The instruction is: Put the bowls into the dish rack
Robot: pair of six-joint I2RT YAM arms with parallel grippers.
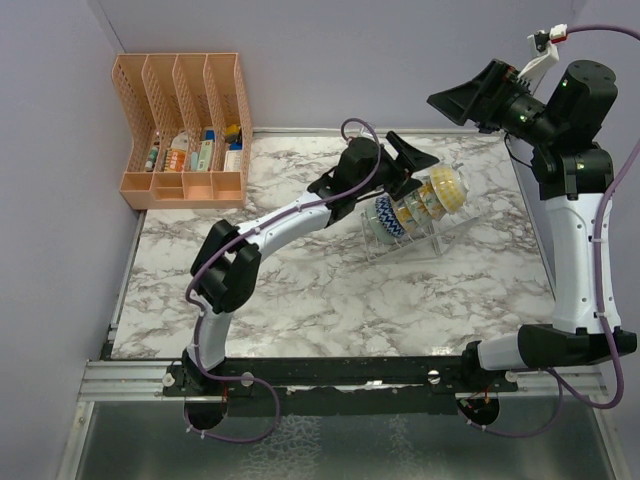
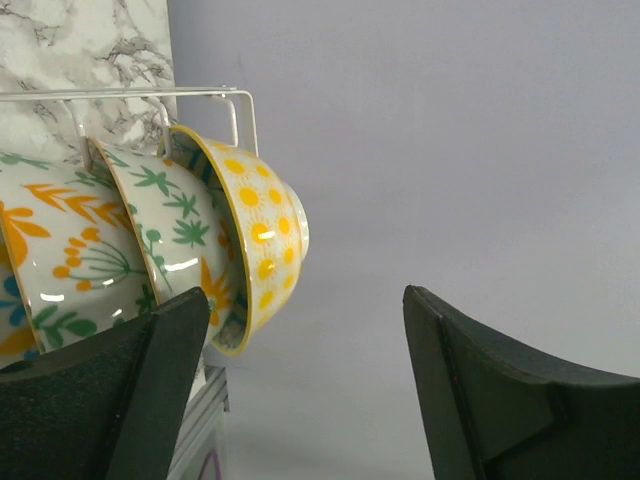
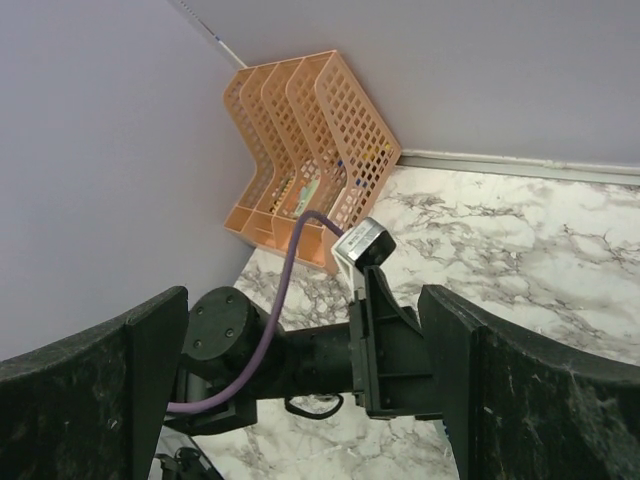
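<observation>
Top external: dish rack point(image 1: 420, 242) toward far edge of tabletop point(image 1: 300, 300), right of middle; bowls point(image 1: 415, 205) on edge inside; left end effector point(image 1: 418, 172) just above them.
Left wrist: fingers point(image 2: 130, 400) spread, empty; yellow bowl point(image 2: 262, 235) at row end.
Right wrist: right end effector point(image 3: 300, 295) spread, empty.

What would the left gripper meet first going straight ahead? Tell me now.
Likely only the wall: it fills the gap ahead of the left gripper. The yellow bowl sits just aside, by one finger; depth is unclear.

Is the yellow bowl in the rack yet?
In: yellow bowl sits on edge within the dish rack; left hand open, not gripping it.
</observation>
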